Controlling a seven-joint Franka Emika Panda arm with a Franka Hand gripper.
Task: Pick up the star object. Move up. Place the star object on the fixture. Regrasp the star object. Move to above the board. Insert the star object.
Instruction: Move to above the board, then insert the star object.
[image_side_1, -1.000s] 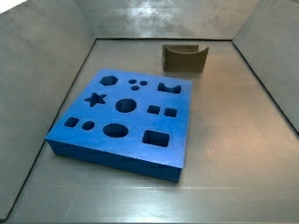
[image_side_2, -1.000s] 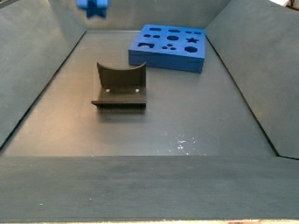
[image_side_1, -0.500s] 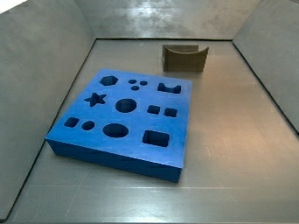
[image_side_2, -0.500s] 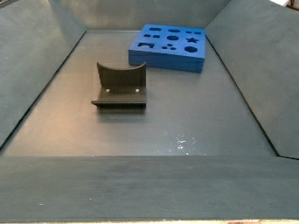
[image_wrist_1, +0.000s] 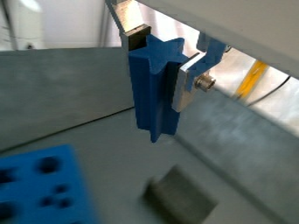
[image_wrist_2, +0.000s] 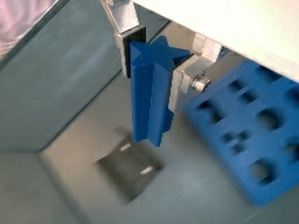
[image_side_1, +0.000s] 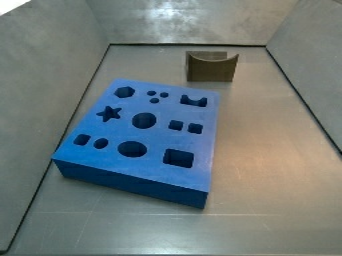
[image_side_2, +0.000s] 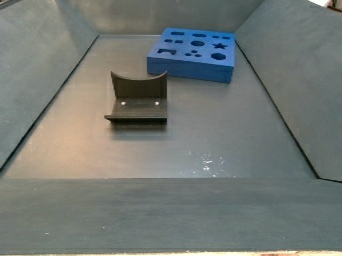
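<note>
Gripper (image_wrist_1: 160, 63) is closed on the star object (image_wrist_1: 153, 92), seen in both wrist views; in a wrist view (image_wrist_2: 149, 92) the blue peg hangs long-axis down between the silver fingers (image_wrist_2: 184, 80), clamped near its upper end, most of its length free below. Gripper and peg are out of frame in both side views, so they are high above the bench.

The fixture (image_side_1: 211, 66) sits near the far wall in a side view, apart from the board (image_side_1: 140, 135); in a side view (image_side_2: 136, 98) its U-notch faces up and is empty. The board (image_side_2: 195, 53) lies flat, its star hole (image_side_1: 110, 114) open. In a wrist view the fixture (image_wrist_2: 128, 165) lies below the peg tip and the board (image_wrist_2: 247, 127) off to the side; in a wrist view the fixture (image_wrist_1: 179, 196) also shows beneath, with a corner of the board (image_wrist_1: 41, 187).

Step judged: pick and lift done, inserting in the board's star hole comes next. To do it well: centre the peg over the star hole before going down, and keep clear of the board edge. The peg hangs vertical; I cannot tell how it is meant to seat, so match its pose to the star hole first. Descend slowly, let the peg seat in the star hole, and only open once it rests there. The grip is high on the peg, so the lower end may swing or slip; avoid jerks.
</note>
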